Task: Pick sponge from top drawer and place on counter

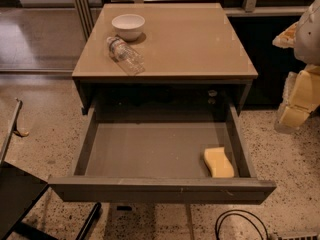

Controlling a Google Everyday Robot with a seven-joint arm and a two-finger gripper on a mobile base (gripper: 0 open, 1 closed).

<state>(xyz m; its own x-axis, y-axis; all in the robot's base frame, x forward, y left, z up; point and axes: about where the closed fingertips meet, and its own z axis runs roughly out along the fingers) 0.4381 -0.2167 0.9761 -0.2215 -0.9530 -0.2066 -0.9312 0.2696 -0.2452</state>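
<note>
The gripper (298, 103) was seen at the far right edge of the view, off to the right of the cabinet and clear of it, above the speckled floor (295, 159). It was fully open; nothing was seen held in it.

The sponge (218, 162) was found inside the top drawer (160, 189), in the front right corner. It was a pale yellow soft block, rounded at the corners, slightly pinched at the sides, lying flat with its long side running front to back. It lay just beside the right wall and near the front panel. The drawer was pulled fully open, and the rest of its grey bottom was left bare.

The counter (195, 39) was seen above and behind. A white bowl (128, 26) and a clear bottle (125, 55) lying on its side were placed at its back left; the bottle reached close to the front left edge. The middle and right of the top were left open.
</note>
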